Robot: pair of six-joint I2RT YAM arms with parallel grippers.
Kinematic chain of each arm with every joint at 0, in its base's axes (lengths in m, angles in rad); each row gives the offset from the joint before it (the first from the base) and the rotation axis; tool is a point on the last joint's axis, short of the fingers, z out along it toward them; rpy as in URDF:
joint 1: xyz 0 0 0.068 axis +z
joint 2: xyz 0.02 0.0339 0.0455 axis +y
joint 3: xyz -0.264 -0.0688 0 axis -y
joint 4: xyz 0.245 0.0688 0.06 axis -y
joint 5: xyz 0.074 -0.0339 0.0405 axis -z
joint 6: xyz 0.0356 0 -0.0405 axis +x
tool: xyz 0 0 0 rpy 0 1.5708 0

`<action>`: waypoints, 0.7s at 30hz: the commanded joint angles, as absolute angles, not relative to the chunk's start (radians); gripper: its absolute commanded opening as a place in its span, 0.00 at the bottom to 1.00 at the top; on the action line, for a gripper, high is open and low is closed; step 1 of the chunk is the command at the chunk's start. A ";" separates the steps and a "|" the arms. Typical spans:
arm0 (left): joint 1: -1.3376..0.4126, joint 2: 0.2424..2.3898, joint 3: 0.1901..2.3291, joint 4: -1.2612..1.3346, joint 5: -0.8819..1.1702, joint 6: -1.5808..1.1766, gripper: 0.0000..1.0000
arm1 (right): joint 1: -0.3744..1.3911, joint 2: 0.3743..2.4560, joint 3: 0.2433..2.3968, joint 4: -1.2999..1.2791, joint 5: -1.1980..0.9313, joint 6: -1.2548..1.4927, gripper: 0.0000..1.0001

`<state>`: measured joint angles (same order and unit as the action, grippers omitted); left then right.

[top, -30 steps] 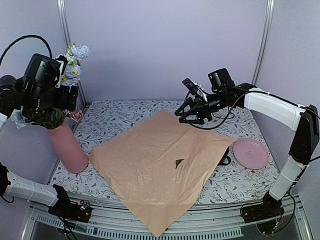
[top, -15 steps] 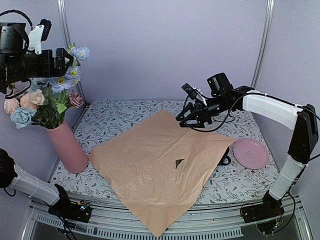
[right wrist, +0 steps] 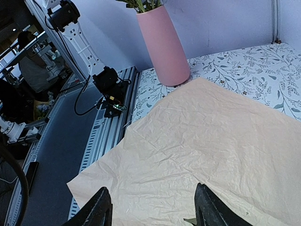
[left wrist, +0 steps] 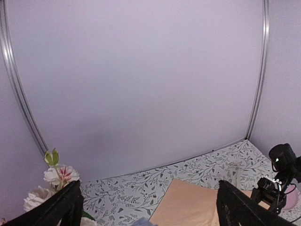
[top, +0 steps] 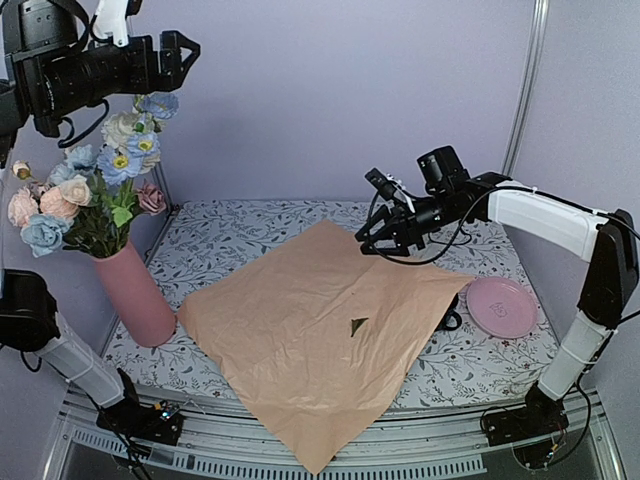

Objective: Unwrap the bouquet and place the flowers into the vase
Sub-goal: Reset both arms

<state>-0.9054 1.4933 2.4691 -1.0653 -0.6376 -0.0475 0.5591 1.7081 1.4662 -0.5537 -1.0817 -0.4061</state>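
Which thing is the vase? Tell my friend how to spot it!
Find the big peach paper sheet spread across the flowery table. Just past its left corner stands the vase, a tall plain pink tube with pink, blue and cream flowers sticking out of the top. The only other pink thing, the plate on the right, is flat.

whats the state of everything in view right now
vase, upright
flowers, unwrapped, standing in the vase
wrapping paper, opened out flat
plate, bare, right of the paper
left gripper, open, empty, high by the flowers
right gripper, open, empty, over the paper's far edge
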 commanded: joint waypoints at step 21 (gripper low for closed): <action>-1.197 1.875 2.060 -0.729 -0.529 -0.026 0.99 | 0.134 1.299 1.074 -0.171 -0.637 -0.139 0.99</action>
<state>-1.2041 1.8927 2.3028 -0.8223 -0.6327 0.0788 0.1600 1.3437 1.1625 -0.2852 -0.7418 -0.2134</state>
